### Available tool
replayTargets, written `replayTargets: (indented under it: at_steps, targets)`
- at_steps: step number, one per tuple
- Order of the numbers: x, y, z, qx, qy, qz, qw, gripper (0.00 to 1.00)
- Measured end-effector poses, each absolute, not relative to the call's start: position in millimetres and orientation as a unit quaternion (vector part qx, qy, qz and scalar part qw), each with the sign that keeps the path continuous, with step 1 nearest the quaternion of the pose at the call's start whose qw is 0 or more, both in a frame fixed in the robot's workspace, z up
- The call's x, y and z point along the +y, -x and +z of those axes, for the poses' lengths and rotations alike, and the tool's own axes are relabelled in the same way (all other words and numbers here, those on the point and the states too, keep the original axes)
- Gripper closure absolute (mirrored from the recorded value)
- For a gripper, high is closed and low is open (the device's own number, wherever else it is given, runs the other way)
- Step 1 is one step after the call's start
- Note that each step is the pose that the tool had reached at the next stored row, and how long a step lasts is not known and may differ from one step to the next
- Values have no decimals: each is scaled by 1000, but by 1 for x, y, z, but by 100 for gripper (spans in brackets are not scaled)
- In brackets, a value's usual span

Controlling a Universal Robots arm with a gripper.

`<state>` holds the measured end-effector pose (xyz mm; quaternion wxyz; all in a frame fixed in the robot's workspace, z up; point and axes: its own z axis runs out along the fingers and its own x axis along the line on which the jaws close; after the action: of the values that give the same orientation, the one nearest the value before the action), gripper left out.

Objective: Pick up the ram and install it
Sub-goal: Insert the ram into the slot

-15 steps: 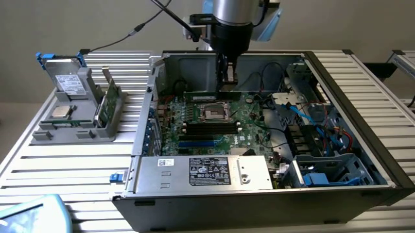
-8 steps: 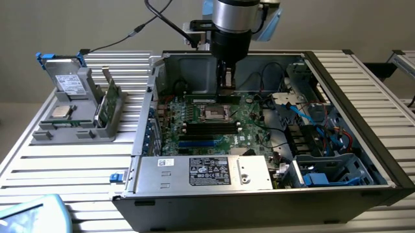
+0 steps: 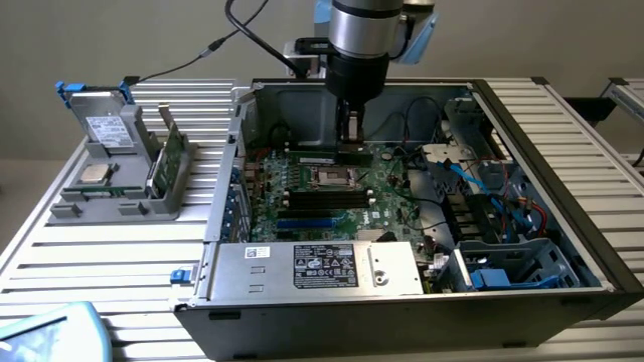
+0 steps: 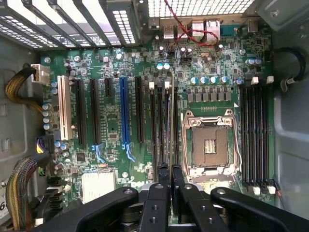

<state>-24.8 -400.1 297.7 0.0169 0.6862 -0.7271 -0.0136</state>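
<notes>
the ram (image 4: 172,121) is clamped edge-on between the fingers of the gripper (image 4: 170,173), which are closed almost fully on its thin board. it reaches straight out ahead of the fingertips over the motherboard (image 4: 111,130). it lines up with the bank of black memory slots (image 4: 158,125) directly beneath the gripper, and the open cpu socket (image 4: 210,145) sits just to one side of that line. whether its lower edge has entered a slot cannot be told.

to do this step well, i judge the stick must stay parallel to its slot and upright, not leaning toward the neighbouring slots. the push should go straight down along the fingers' axis so both ends seat together. any twist risks catching the slot walls or the end latches.

the gripper (image 3: 351,128) works deep inside an open computer case (image 3: 563,173), with the case walls and bundled cables (image 4: 19,183) near it. the power supply (image 3: 322,268) lies well clear of it. the case rests on a slatted metal table (image 3: 101,249), and a grey parts holder (image 3: 111,188) stands well away from the gripper, outside the case. a plain wall is behind.
</notes>
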Motion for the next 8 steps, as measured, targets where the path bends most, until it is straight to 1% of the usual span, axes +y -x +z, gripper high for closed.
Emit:
replayTargets:
  at_steps: [8]
  targets:
    - [-396,24,292,-731,-682,-5,20,87]
